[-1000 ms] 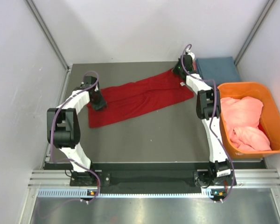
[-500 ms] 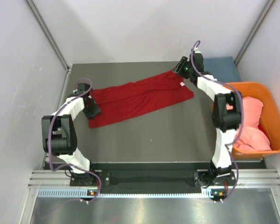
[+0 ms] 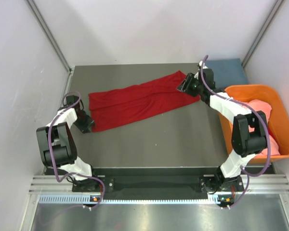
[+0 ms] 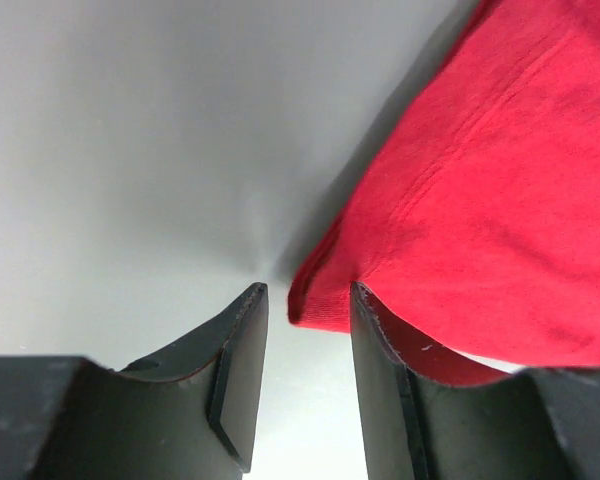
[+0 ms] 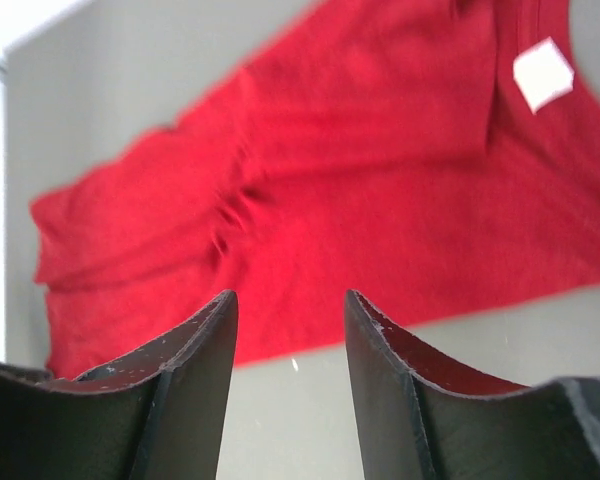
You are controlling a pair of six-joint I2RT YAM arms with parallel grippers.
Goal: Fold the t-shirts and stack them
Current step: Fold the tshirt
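The deep red t-shirt point(image 3: 139, 101) lies on the table as a long folded strip running from near left to far right. My left gripper point(image 3: 88, 124) sits low at its near-left corner, open. In the left wrist view the shirt's hemmed corner point(image 4: 320, 300) lies just ahead of the gap between the fingers point(image 4: 305, 305), unclamped. My right gripper point(image 3: 182, 85) hovers open over the shirt's far-right end. The right wrist view looks down on the red cloth point(image 5: 330, 180) and its white neck label point(image 5: 543, 73) past the gripper point(image 5: 288, 300). A blue t-shirt point(image 3: 227, 72) lies folded at the back right. A salmon-pink t-shirt point(image 3: 269, 108) is in the tub.
The orange plastic tub point(image 3: 250, 88) stands at the right edge, and my right arm's elbow reaches over it. Bare grey table point(image 3: 149, 139) stretches between the red shirt and the arm bases. White walls and metal posts close in the back and sides.
Both grippers opened and drew away from the red shirt's ends. The left one slid toward the near left; the right arm's elbow swung out over the tub. The shirt now lies flatter.
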